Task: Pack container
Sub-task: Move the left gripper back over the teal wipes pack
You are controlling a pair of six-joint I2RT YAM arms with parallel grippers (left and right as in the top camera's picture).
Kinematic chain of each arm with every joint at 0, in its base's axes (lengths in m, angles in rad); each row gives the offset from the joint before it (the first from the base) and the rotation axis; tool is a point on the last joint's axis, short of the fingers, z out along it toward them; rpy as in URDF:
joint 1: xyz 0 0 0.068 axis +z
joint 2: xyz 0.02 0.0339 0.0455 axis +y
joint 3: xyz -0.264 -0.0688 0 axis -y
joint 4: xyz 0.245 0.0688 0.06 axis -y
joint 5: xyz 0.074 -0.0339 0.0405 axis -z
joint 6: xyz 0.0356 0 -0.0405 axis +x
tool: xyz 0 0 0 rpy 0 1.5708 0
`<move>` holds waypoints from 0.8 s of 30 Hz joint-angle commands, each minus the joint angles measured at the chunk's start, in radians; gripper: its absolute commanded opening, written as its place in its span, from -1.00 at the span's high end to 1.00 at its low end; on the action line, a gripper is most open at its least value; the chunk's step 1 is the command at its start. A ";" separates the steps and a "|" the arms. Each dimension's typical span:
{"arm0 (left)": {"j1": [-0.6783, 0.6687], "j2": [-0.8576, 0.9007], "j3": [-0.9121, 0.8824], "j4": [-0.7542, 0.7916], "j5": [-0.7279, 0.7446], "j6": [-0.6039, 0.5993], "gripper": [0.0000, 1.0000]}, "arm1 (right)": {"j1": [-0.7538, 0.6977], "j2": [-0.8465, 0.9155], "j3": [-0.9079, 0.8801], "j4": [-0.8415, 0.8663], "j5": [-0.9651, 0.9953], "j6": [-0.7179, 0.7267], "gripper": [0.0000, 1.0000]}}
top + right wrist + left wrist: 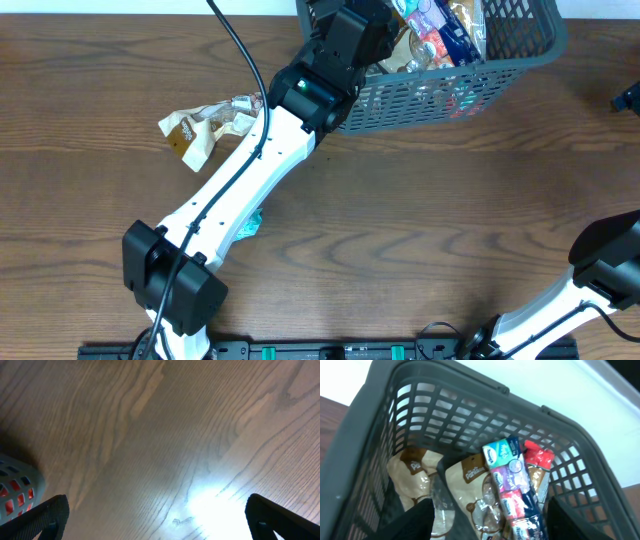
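Left jaws apart over container — packets inside | snack bag (loose) on table

Little can be read. In the left wrist view two beige packets lie in the basket. The centre packet carries a brown label near its top with slanted white lettering that seems to begin "Pan"; the rest is blurred. The left packet, at middle left of the frame, has the same brown label with white letters, again seemingly "Pan", the remainder lost in a fold. The sachet strip, right of centre, shows white script logos on teal, purple, red and dark blue panels, all too small to make out. In the overhead view the loose packet at upper left bears a brown label, illegible.
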 commanded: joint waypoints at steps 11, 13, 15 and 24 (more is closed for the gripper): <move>0.106 -0.288 0.026 -0.542 -0.013 0.182 -0.57 | 0.001 -0.002 -0.002 0.002 -0.003 0.013 -0.99; 0.117 -0.318 0.026 -0.708 -0.013 0.185 -0.57 | 0.001 -0.002 -0.002 0.002 -0.003 0.013 -0.99; 0.124 -0.338 0.026 -0.850 -0.013 0.179 -0.57 | 0.001 -0.002 -0.002 0.002 -0.003 0.013 -0.98; 0.129 -0.359 0.026 -1.311 -0.006 -0.581 -0.57 | -0.005 -0.002 -0.002 0.002 -0.003 0.013 -0.98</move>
